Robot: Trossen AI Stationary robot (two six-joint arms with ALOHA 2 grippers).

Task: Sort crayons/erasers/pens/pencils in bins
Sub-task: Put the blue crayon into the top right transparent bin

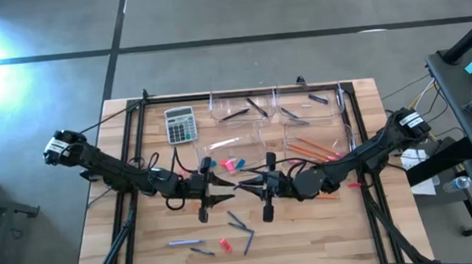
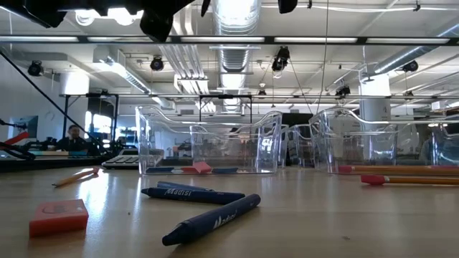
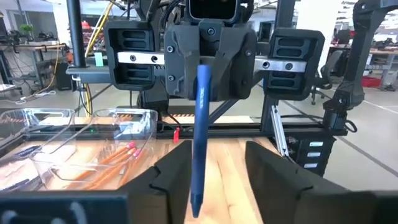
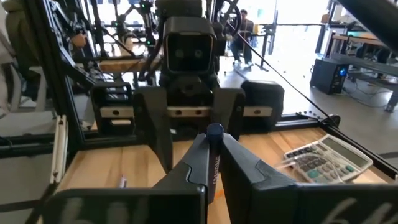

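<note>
Right gripper (image 4: 213, 163): fingers pinched on a blue crayon (image 4: 214, 160). Facing it, touching distance: left gripper (image 3: 216, 167), fingers spread either side of the crayon. Beyond both: bins (image 1: 312, 140), pencils (image 1: 309, 147) inside one. One eraser lies nearer.

Arms: two thin black arms made of jointed tube parts.
Labels: a white sticker with dark print near the far end of each arm.
Cables: black wires run along both arms.
Left hand (image 1: 209, 187): black, two flat wedge fingers, orange bits beside it.
Right hand (image 1: 270, 183): black, blocky, a square camera box on top.
</note>
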